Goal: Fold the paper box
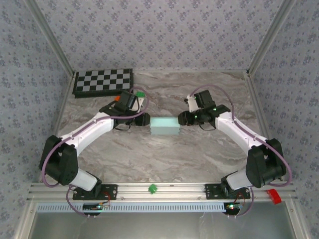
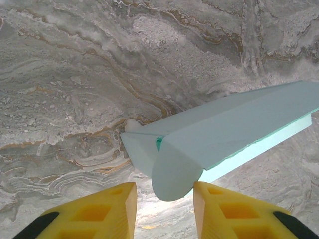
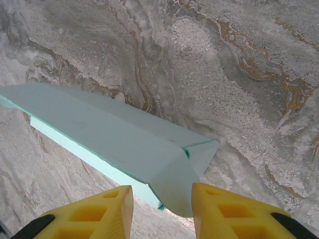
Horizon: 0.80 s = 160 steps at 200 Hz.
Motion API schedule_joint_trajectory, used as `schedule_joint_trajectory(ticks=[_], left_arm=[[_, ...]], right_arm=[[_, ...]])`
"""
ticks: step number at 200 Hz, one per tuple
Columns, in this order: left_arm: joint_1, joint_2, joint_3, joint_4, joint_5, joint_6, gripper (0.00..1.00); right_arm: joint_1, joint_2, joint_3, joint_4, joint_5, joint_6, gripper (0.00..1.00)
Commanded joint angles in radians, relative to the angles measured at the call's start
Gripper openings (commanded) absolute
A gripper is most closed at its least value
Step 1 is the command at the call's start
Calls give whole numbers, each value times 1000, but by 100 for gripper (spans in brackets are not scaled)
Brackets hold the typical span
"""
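Note:
The paper box (image 1: 165, 126) is a pale mint-blue, low, long box lying on the marble table between the two arms. My left gripper (image 1: 146, 119) is at its left end and my right gripper (image 1: 182, 118) at its right end. In the left wrist view the box (image 2: 234, 124) ends in a rounded flap (image 2: 174, 169) that hangs between my open yellow fingers (image 2: 114, 209), touching the right one. In the right wrist view the box (image 3: 99, 129) shows a like flap (image 3: 182, 184) between the right gripper's (image 3: 162, 188) open fingers, with a gap on the left side.
A black-and-white checkered board (image 1: 103, 82) lies at the back left of the table. A small green piece (image 1: 140, 93) sits behind the left arm, and a green clip (image 1: 152, 188) is on the front rail. Patterned walls close in the table on three sides.

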Motion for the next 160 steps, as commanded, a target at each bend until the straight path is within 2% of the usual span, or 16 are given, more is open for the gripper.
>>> schedule_joint_trajectory(ticks=[1,41,78,104,160], left_arm=[[-11,-12,-4,-13,0,-4,37],[-16,-39,-21,9,-1,9,43],[-25,-62,-45,34,6,21,44],[-27,-65,-58,49,10,24,43],[-34,-32,-53,78,23,22,36]], right_arm=[[5,7,7,-17,23,9,37],[7,-7,5,-15,53,15,43],[7,-33,-10,-22,65,12,45],[7,-48,-32,-18,63,11,45],[6,-49,-64,-10,52,19,38]])
